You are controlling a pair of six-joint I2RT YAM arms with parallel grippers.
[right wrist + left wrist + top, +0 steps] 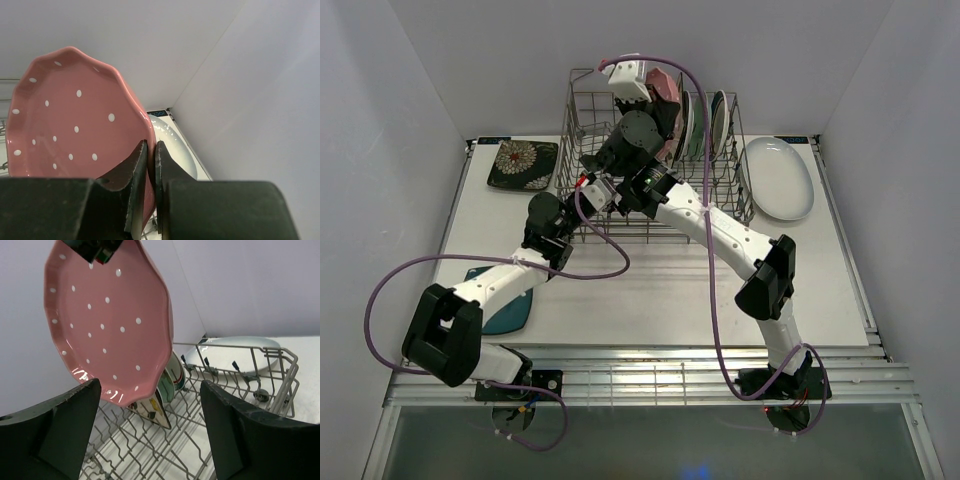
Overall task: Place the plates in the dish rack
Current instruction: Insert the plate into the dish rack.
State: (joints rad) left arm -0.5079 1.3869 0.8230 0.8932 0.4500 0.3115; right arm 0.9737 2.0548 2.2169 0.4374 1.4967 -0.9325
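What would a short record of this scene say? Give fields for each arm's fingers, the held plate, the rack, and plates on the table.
Right fingers: shut on pink dotted plate's rim
Left fingers: open, empty, by the dish rack
Held plate: pink dotted plate, over the dish rack
Rack contents: green-rimmed plates standing inside
On table: white oval plate right of rack, black floral plate left of it, dark teal plate near left arm

Arms show white links (720, 228), black joints (767, 280), looping purple cables (367, 320), black pincer fingers (50, 435).
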